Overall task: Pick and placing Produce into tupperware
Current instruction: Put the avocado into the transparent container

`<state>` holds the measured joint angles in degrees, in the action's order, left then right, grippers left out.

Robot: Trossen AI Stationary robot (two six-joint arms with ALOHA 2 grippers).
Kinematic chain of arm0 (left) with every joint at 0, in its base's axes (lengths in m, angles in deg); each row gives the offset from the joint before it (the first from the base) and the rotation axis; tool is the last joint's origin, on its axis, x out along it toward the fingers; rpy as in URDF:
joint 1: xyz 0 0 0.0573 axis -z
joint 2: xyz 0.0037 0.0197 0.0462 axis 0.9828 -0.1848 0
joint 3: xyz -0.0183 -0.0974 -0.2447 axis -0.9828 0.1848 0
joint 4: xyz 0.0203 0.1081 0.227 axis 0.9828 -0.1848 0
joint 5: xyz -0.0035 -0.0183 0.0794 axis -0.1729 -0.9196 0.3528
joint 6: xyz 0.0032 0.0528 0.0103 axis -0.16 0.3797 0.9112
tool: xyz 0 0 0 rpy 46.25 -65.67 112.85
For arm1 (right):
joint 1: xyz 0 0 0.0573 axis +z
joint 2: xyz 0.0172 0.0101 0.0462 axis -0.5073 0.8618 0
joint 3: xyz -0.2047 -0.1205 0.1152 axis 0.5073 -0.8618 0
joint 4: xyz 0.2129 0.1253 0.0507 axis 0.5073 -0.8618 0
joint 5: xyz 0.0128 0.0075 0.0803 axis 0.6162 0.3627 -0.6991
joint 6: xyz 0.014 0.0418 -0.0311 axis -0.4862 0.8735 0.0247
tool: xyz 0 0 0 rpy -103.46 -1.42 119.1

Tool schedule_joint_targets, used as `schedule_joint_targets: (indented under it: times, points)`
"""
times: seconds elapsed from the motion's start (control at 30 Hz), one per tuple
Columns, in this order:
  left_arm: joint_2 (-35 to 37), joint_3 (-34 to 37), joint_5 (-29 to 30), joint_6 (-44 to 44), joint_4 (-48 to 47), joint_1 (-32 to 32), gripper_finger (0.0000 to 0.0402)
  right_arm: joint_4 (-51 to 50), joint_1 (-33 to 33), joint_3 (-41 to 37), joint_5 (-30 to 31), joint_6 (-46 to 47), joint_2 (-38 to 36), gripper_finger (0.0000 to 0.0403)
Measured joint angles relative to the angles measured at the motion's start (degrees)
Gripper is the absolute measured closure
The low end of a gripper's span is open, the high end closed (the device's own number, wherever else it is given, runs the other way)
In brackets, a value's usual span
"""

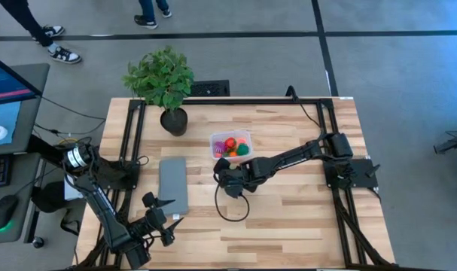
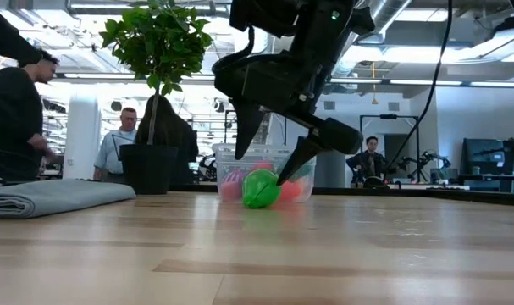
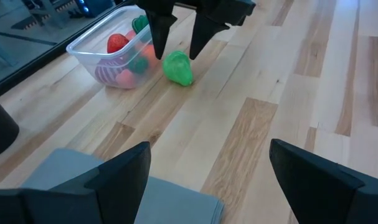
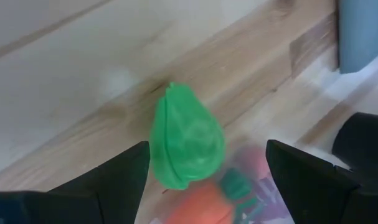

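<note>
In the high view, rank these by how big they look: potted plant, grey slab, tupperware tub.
Largest to smallest:
1. potted plant, across its leaves
2. grey slab, close behind the plant, so that order is unsure
3. tupperware tub, clearly smallest

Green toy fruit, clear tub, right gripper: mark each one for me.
green toy fruit (image 3: pixel 177 67): left wrist view, middle of its body.
clear tub (image 3: pixel 89 55): left wrist view, near wall.
right gripper (image 2: pixel 270 152): low view, open, midway between fingertips.
</note>
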<state>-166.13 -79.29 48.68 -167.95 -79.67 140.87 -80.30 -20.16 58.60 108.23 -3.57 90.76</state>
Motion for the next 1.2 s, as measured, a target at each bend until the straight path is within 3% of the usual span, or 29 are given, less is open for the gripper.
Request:
schedule_joint_targets:
  times: [0.97,1.2]
  points:
    - [-0.01,0.02,0.00,-0.11,0.20,0.00,0.0081,-0.17,-0.72,-0.04,-2.40,-0.12,0.05,0.0059]
    - [0.00,0.02,-0.02,-0.72,0.29,0.02,0.0081,-2.68,-0.72,1.67,-1.89,0.32,4.64,0.0059]
